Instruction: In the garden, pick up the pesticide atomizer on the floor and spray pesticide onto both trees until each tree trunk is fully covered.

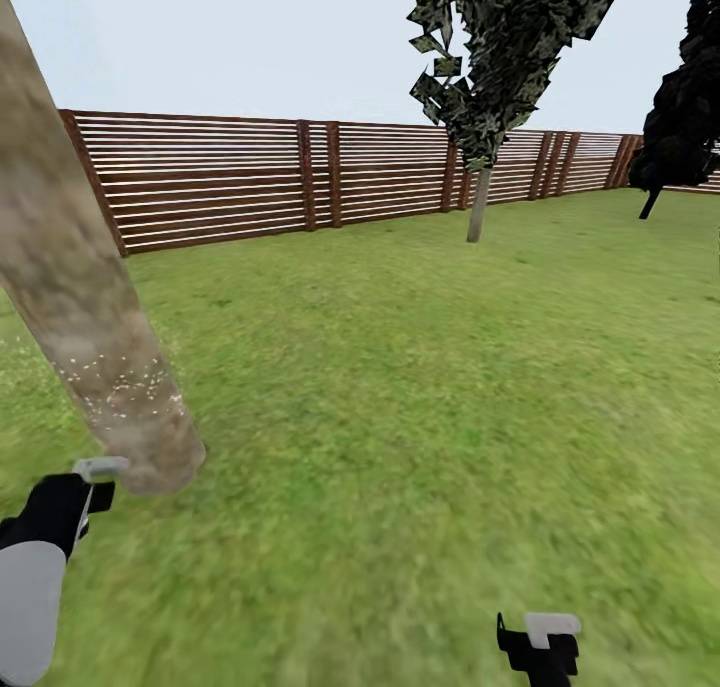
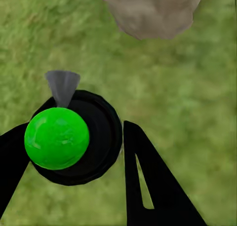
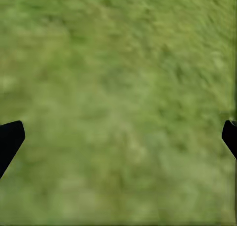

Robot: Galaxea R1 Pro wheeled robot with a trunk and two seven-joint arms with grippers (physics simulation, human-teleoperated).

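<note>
Your left gripper [image 2: 74, 152] is pinching the pesticide atomizer [image 2: 74, 137], its two black fingers [image 2: 148, 181] lying against either side of the round black body. You are looking straight down the bottle's long axis here, so it is running along the fingers, with the green ball-shaped top [image 2: 57, 138] facing the wrist camera. The grey cone nozzle [image 2: 62, 87] is sticking out sideways from the body and pointing toward the tree trunk [image 2: 150, 11], whose base is sitting just ahead of the fingertips on the floor [image 2: 197, 97]. From the head view, your left gripper [image 1: 85, 497] is hanging just beside the foot of that near trunk [image 1: 70, 267], which is showing a speckle of pale dots [image 1: 120, 377] low down, above the gripper. The second tree [image 1: 480, 202] is standing well apart from both grippers, by the fence [image 1: 250, 182]. Your right gripper [image 1: 540, 647] is hovering over bare grass with its fingertips [image 3: 11, 137] spread wide and nothing between them
</note>
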